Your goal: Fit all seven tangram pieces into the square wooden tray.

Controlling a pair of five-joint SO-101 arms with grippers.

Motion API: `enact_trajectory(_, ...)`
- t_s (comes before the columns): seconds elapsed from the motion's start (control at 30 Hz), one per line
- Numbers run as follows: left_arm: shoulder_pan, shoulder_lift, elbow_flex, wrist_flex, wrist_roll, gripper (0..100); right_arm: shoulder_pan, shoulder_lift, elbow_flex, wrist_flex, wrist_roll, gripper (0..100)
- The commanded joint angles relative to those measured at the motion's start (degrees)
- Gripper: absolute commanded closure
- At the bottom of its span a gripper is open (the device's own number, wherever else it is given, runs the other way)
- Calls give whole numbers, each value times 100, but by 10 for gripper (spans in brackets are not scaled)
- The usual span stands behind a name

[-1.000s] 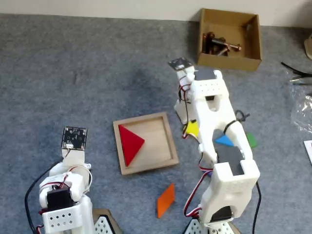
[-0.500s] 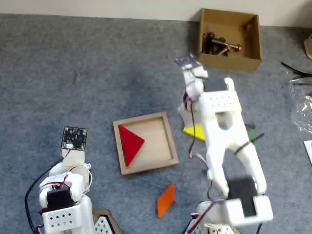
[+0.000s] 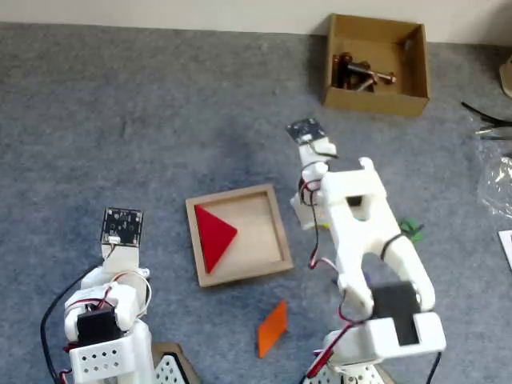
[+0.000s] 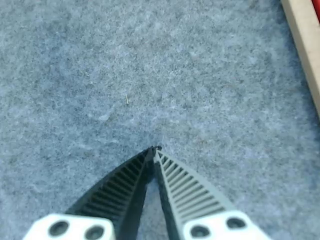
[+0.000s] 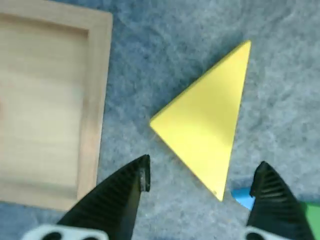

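The square wooden tray (image 3: 276, 218) lies mid-table with a red triangle (image 3: 213, 234) in its left half. An orange piece (image 3: 272, 327) lies on the carpet in front of it. A green piece (image 3: 410, 230) peeks out beside the right arm. In the right wrist view a yellow triangle (image 5: 206, 127) lies flat by the tray's rim (image 5: 97, 105). My right gripper (image 5: 202, 175) is open above it, its fingers straddling the triangle's near part; bits of blue (image 5: 243, 197) and green (image 5: 312, 214) show nearby. My left gripper (image 4: 155, 150) is shut over bare carpet, near the tray's edge (image 4: 302, 42).
A cardboard box (image 3: 376, 64) holding metal parts stands at the back right. Cables and a plastic bag (image 3: 496, 180) lie at the right edge. Open grey carpet stretches to the left and behind the tray.
The right arm swung away and back, its wrist now lower beside the tray's right rim. The yellow and blue pieces became hidden under it in the high view. The left arm stayed still.
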Motion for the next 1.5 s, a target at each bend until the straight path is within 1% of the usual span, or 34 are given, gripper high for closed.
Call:
enact_trajectory(0.0, -66, -31, 110, 26, 26, 995, -48, 268, -752, -101, -448, 691)
enact_trajectory(0.17, -66, -31, 110, 26, 26, 995, -251, 708, -1437, 374, -615, 691)
enact_trajectory(0.33, -66, -31, 110, 26, 26, 995, -312, 1077, -1763, 453, -923, 691)
enact_trajectory(0.53, -66, -31, 110, 26, 26, 995, -312, 1218, -1763, 453, -967, 683)
enact_trajectory(0.7, -66, -31, 110, 26, 26, 995, -312, 1226, -1763, 418, -967, 602)
enact_trajectory(1.33, -66, -31, 110, 26, 26, 995, -321, 1253, -1684, 57, -976, 602)
enact_trajectory(1.47, -66, -31, 110, 26, 26, 995, -321, 1253, -1376, -198, -967, 602)
